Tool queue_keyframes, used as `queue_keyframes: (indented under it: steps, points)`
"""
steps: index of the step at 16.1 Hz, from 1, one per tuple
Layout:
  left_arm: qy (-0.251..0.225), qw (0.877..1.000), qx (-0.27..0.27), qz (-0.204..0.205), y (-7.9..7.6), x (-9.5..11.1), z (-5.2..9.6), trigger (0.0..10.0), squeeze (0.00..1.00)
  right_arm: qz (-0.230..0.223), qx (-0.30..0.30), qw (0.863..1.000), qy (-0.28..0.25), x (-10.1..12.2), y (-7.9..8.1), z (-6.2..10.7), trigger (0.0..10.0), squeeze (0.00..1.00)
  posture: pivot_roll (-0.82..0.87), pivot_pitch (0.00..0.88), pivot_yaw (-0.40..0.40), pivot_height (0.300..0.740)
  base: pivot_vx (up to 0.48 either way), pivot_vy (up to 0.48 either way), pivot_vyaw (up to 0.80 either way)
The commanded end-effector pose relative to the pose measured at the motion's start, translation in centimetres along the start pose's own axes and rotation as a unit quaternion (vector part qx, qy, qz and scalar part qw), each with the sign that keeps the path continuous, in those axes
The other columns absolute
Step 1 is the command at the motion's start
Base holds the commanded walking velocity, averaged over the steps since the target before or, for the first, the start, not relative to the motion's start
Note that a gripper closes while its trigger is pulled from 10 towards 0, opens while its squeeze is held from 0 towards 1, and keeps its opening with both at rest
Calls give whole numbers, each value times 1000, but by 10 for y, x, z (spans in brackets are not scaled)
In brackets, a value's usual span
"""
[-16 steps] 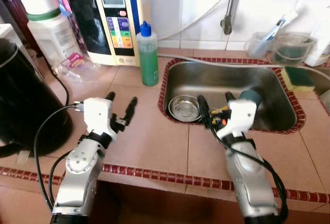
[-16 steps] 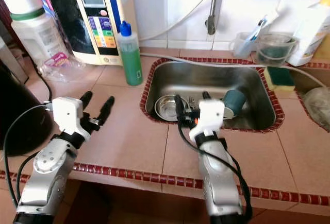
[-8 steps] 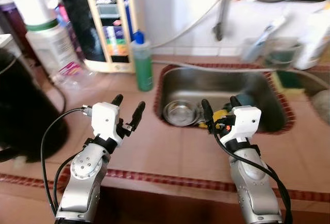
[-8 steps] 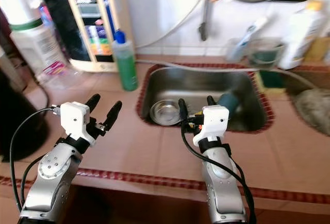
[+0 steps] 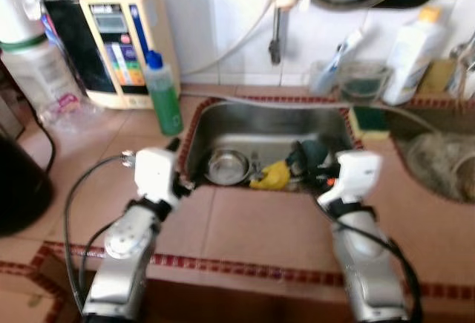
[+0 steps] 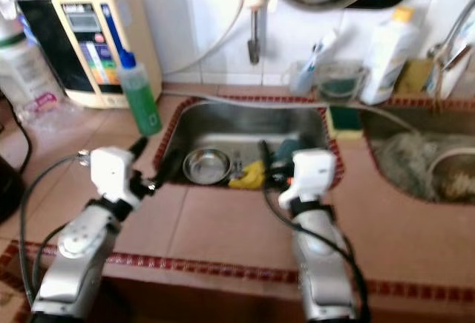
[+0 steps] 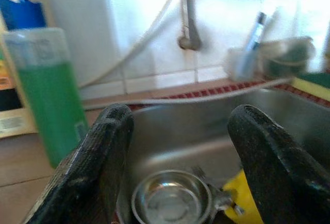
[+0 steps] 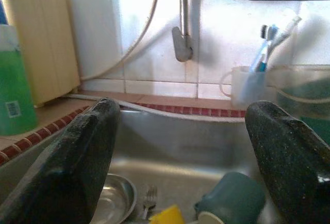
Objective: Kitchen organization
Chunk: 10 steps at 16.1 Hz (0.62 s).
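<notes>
A steel sink [image 5: 194, 126] is set in the tiled counter. In it lie a small steel bowl [image 5: 226, 167], a yellow thing [image 5: 271, 177], a dark teal cup [image 5: 312, 154] on its side and a fork [image 8: 149, 198]. My left gripper [image 6: 154, 158] is open at the sink's near left rim, with the bowl [image 7: 172, 203] just beyond its fingers. My right gripper [image 5: 308, 163] is open at the near rim, facing the teal cup [image 8: 232, 203]. Neither holds anything.
A green soap bottle [image 5: 163, 93] and a cream appliance [image 5: 119, 48] stand left of the sink, and a black kettle [image 5: 15, 182] sits at the far left. Behind are the tap [image 5: 276, 33], a toothbrush cup [image 5: 330, 70], a sponge [image 5: 369, 119] and a white bottle [image 5: 412, 56]. A second basin [image 5: 438, 163] lies on the right.
The camera has swung right, bringing the second basin into view. Both grippers have moved right. The yellow thing now shows in the sink.
</notes>
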State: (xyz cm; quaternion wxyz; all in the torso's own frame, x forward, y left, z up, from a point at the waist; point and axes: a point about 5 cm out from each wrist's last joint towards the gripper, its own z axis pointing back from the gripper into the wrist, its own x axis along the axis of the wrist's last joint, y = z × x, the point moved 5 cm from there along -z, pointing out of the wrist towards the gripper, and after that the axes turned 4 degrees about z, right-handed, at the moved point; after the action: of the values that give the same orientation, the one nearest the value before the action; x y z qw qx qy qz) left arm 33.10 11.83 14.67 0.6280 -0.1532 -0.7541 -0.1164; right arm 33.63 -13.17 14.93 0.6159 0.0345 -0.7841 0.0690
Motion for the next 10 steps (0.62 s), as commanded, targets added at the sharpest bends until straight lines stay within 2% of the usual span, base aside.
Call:
queue_keyframes:
  steps: [1, 9, 10]
  points:
    - [-4, 1000, -8, 2, -4, 2, -2, 10000, 0, 9, -9, 1000, -4, 4, -6, -2, 10000, 0, -153, 0, 83, 740, 0, -480, 0]
    - [-3, 1000, -12, 4, -6, 1, -2, 10000, 0, 13, -10, 1000, -4, 4, -8, -1, 10000, 0, -159, 0, 82, 740, 0, -480, 0]
    - [-2, 999, -19, 34, -9, -1, -1, 10000, 0, 14, -11, 1000, -4, 4, -8, -1, 10000, 0, -162, 0, 81, 740, 0, 0, 0]
